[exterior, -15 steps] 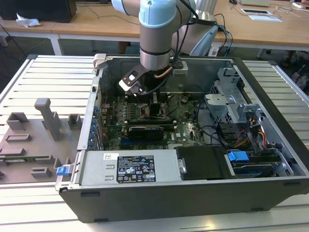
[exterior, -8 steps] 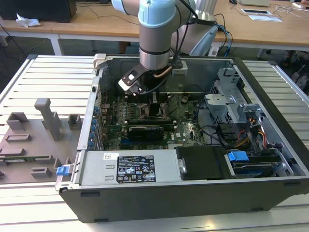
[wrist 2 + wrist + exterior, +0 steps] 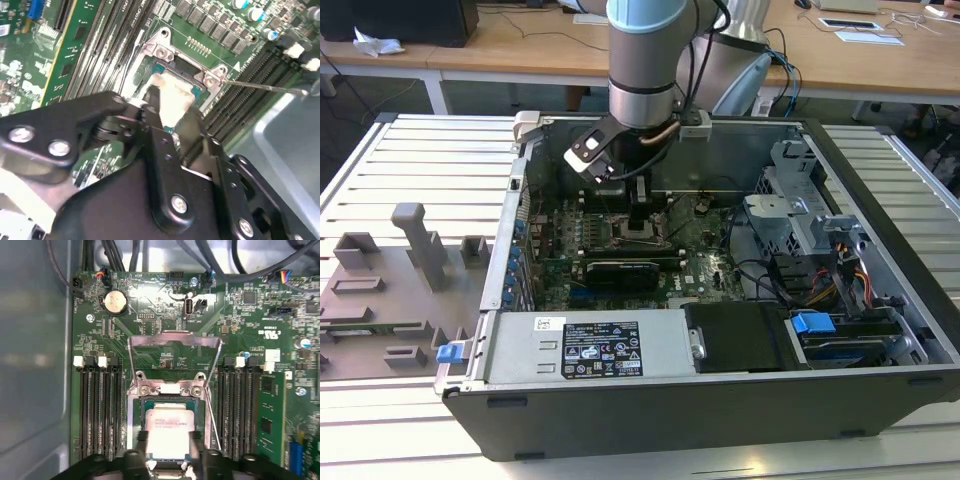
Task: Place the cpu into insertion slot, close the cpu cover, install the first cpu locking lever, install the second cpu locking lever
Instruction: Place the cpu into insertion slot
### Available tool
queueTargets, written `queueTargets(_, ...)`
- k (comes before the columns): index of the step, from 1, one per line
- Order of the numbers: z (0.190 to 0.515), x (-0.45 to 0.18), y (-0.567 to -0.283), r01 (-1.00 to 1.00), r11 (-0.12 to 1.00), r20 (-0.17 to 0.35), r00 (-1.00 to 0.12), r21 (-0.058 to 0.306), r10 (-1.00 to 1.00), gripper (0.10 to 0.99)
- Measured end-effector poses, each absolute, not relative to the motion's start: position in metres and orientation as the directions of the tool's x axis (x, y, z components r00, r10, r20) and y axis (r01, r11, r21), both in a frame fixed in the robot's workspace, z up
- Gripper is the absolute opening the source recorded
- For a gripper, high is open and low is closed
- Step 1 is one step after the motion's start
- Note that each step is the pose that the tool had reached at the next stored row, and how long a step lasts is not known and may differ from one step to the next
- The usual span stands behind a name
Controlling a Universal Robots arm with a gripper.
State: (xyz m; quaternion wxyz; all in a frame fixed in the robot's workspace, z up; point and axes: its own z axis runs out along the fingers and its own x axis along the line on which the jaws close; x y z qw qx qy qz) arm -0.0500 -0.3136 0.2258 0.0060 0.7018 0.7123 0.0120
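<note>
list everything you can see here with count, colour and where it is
cpu: 1, silver-grey, at the insertion slot
cpu cover: 1, silvery, open, hinged up off the slot
memory slots: 2 banks, black, either side of the slot
coin battery: 1, silver, on the motherboard
computer case: 1, dark grey, open on the slatted table
fixture tray: 1, grey, exterior view's left of the case
gripper: 1, black, over the cpu

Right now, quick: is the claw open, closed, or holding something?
Claw: open over the cpu, fingers on either side of it, at the insertion slot; the cpu cover stands open.
</note>
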Motion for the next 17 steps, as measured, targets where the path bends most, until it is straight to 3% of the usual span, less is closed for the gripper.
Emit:
queueTargets(3,0.246,-0.050,-0.314,1.000,0.015,0.008,-0.015,0.025,1.000,0.169)
queueTargets(4,0.253,-0.050,-0.313,1.000,0.015,0.007,-0.015,0.025,1.000,0.110)
queueTargets(17,0.288,-0.050,-0.313,1.000,0.015,0.007,-0.015,0.025,1.000,0.106)
